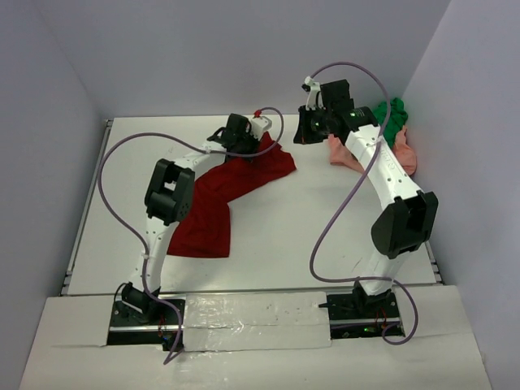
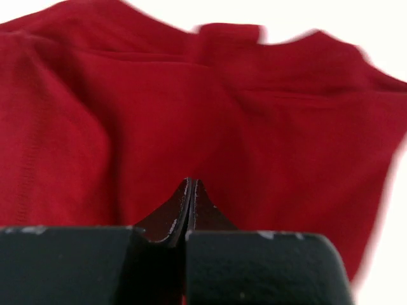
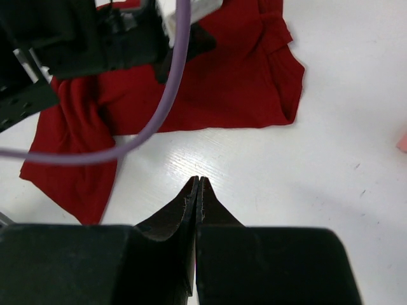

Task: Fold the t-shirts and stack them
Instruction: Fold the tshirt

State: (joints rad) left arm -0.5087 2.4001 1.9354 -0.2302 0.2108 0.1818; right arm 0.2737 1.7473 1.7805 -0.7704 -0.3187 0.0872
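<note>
The dark red t-shirt (image 1: 223, 199) lies crumpled across the left half of the table, and it fills the left wrist view (image 2: 191, 101). My left gripper (image 1: 248, 146) is shut and empty, hovering over the shirt's far part (image 2: 191, 182). My right gripper (image 1: 302, 134) is shut and empty above bare table (image 3: 199, 179), to the right of the red shirt (image 3: 235, 82). The salmon-pink t-shirt (image 1: 345, 153) and the bright green t-shirt (image 1: 394, 120) lie bunched at the far right, partly hidden by my right arm.
The white table (image 1: 292, 236) is ringed by grey walls. A purple cable (image 3: 162, 114) and the left arm's wrist (image 3: 82, 38) cross the top left of the right wrist view. A pink sliver (image 3: 402, 143) shows at that view's right edge.
</note>
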